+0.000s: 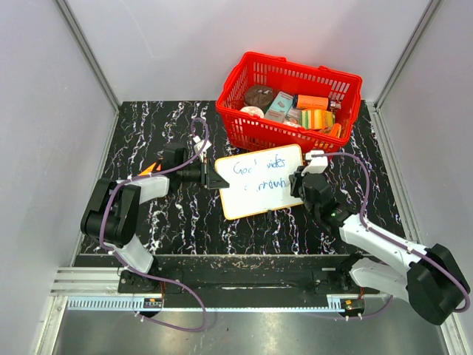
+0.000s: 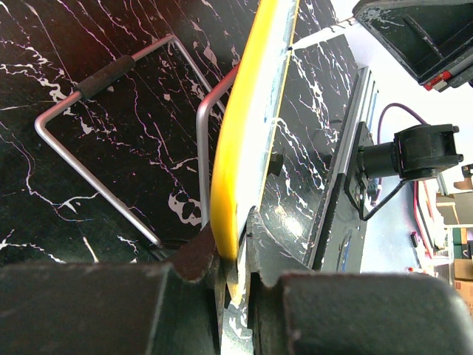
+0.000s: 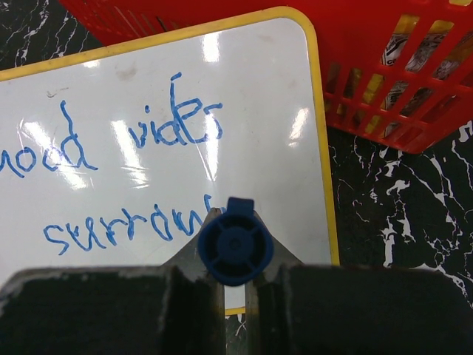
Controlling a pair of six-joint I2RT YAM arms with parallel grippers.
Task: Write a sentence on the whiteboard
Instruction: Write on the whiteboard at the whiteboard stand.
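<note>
Your right gripper (image 3: 235,268) pinches a blue marker (image 3: 235,240), seen end-on over the whiteboard (image 3: 148,89). From the right wrist, the sentence (image 3: 174,133) reads "ood vides" above "surroun" in thin blue script, with its first letter cut off. The board is glossy white with a yellow rim and rounded corners, and sits just in front of the red basket (image 1: 273,137). Your left gripper (image 2: 230,277) is clamped on the board's rim. Only the left wrist view shows a grey wire frame (image 2: 89,177) behind the board.
</note>
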